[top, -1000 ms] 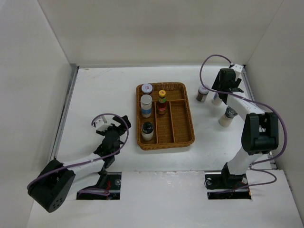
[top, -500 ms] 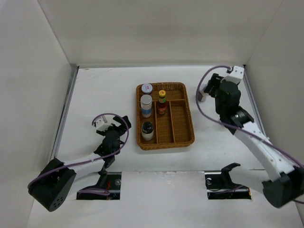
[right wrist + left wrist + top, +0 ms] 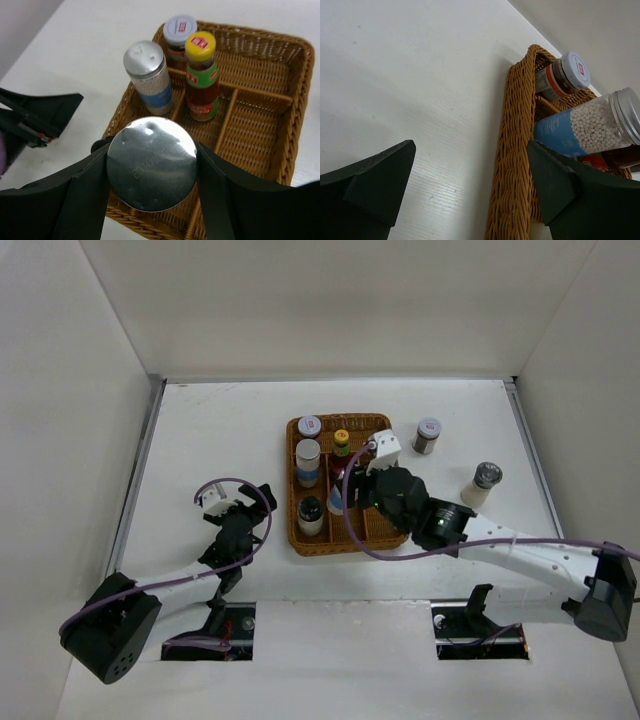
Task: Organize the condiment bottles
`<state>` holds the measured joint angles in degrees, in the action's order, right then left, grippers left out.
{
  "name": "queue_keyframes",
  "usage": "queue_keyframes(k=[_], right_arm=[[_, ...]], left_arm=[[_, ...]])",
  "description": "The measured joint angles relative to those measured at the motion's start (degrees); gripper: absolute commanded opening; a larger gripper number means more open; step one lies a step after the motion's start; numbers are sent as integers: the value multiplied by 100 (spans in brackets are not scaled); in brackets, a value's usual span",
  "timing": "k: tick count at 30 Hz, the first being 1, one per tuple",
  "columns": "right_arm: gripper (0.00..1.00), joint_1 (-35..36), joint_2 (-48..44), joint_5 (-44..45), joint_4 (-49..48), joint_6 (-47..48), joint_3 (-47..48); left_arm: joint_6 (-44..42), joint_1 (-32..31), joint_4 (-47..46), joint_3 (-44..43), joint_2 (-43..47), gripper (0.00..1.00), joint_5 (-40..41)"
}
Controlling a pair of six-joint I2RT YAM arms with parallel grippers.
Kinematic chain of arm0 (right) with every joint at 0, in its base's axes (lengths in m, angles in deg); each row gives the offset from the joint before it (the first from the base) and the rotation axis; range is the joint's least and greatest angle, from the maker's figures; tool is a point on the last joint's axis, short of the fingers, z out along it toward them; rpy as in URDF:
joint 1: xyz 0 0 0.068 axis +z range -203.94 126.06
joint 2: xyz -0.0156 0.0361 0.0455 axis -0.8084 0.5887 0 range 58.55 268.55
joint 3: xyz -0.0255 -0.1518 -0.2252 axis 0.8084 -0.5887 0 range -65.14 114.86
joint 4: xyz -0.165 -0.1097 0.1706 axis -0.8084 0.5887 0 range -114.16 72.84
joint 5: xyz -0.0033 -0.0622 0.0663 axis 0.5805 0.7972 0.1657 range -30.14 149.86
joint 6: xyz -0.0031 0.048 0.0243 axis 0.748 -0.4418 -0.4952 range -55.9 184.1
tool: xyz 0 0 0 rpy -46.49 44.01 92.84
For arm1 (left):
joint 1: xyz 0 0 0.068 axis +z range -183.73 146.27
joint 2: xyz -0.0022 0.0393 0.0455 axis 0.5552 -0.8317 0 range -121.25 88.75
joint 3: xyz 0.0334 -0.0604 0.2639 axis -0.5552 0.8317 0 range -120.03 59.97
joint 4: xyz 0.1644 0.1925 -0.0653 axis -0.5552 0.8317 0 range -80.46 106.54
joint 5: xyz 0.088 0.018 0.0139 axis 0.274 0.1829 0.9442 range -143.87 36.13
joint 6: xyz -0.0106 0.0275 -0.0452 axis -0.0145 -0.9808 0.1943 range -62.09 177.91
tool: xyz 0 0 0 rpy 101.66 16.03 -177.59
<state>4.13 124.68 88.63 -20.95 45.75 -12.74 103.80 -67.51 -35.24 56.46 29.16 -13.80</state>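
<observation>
The right gripper [image 3: 151, 165] fingers [image 3: 82, 197] are pressing against both sides of a silver-lidded bottle [image 3: 151, 159], holding it above the near end of the wicker tray [image 3: 250, 125]. The middle long compartment is lying under it. Inside the tray, a white blue-labelled shaker [image 3: 148, 75], a yellow-capped sauce bottle [image 3: 201, 75] and a short jar [image 3: 180, 31] are standing upright toward the far left. A pale black-capped bottle [image 3: 311, 512] is standing in the near-left compartment. A second short jar [image 3: 427, 435] and the grey-topped grinder [image 3: 482, 483] are standing on the table [image 3: 220, 440], right of the tray. The left gripper [image 3: 471, 145] is pointing at the tray's left wall, fingers spread wide, gripping nothing.
</observation>
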Motion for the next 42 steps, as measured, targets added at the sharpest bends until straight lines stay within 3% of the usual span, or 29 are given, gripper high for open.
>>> queue_keyframes(k=[11,15,20,24,28,32,36,42], right_arm=[[58,203,553,345,-24,-164,-496],[67,201,787,348,-22,-289,-564],[96,201,935,339,-116,-372,-562],[100,76,688,293,-111,-262,-553],[100,-713,28,55,-295,-205,-551],[100,-2177,-76,-79,-800,-221,-411],[100,-3370,852,-85,-960,-243,17],[100,-4297,2699,-380,-723,-240,997]], left_arm=[[0,0,-4,0,-28,96,-31],[2,0,-9,-11,-133,96,-57],[2,0,-42,-13,-149,96,-90],[4,0,-52,-24,-168,96,-98],[4,0,-52,-26,-168,96,-109],[4,0,-52,-26,-160,96,-111],[7,0,-55,-26,-160,96,-114],[20,0,-55,-28,-160,96,-114]])
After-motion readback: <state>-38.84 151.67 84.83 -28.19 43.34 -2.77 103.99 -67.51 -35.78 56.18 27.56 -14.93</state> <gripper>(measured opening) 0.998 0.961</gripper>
